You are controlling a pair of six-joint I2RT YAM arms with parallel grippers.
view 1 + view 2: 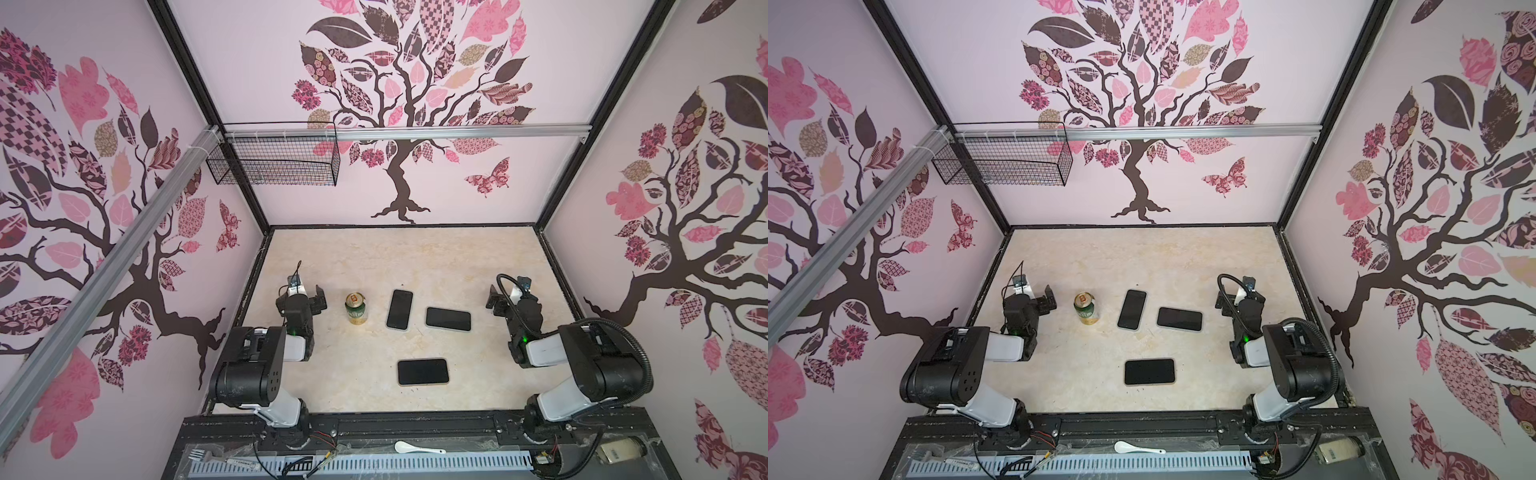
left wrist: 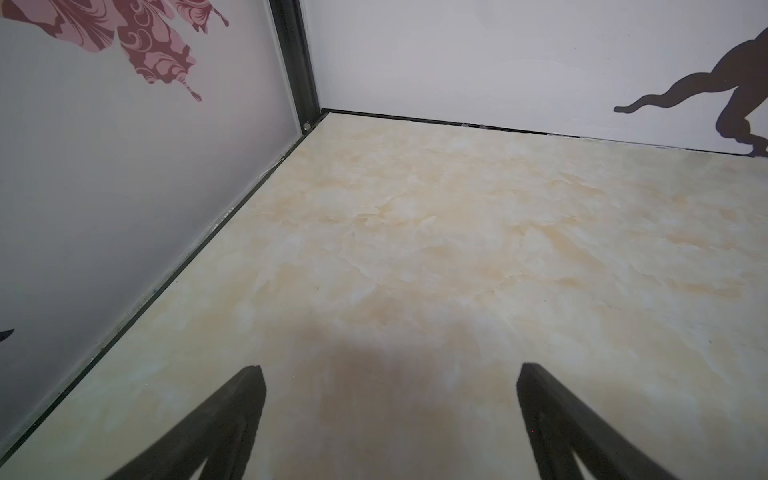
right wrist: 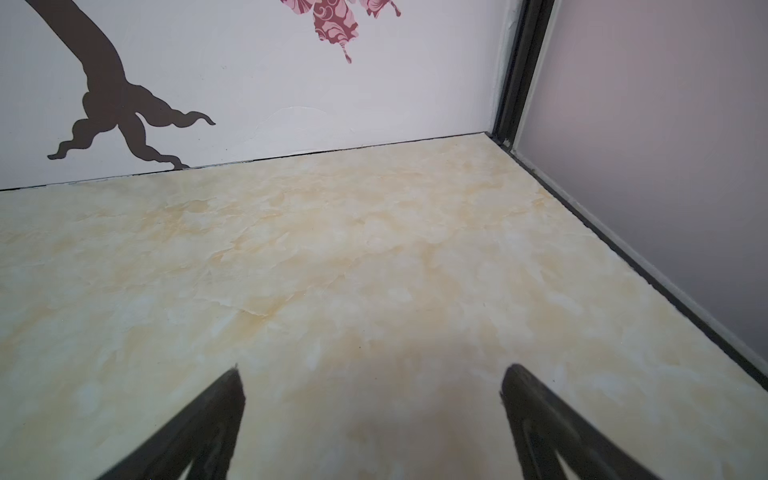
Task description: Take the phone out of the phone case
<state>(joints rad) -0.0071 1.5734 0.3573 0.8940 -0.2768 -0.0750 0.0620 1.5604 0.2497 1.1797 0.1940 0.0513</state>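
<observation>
My left tool [image 1: 311,296] hangs just above the surface [image 1: 374,257] at the 9 o'clock side, taking 12 o'clock as the back wall in both top views. Its jaws are spread as wide as they go. In the left wrist view the left tool [image 2: 390,370] has only bare marbled surface [image 2: 415,228] between its two dark fingers [image 2: 245,399]. It grips nothing and touches nothing.

My right tool [image 1: 495,300] mirrors it at the 3 o'clock side, also just above the surface. It too is fully spread and empty. In the right wrist view the right tool [image 3: 372,370] frames only bare surface [image 3: 332,249].

Three dark phones lie flat, screens up, between the two tools and well clear of both. The middle phone [image 1: 400,309] lies near the centre with its long side running from 12 to 6. The crosswise phone [image 1: 448,319] lies just beside it toward 3 o'clock, with its long side running from 9 to 3. The near phone [image 1: 423,371] lies alone toward 6 o'clock, also crosswise, with a thin tan rim around its edge. I cannot tell which of the three is the cased one.

A green and gold can [image 1: 356,308] stands upright at 9 o'clock of the middle phone, between it and my left tool and apart from both.
</observation>
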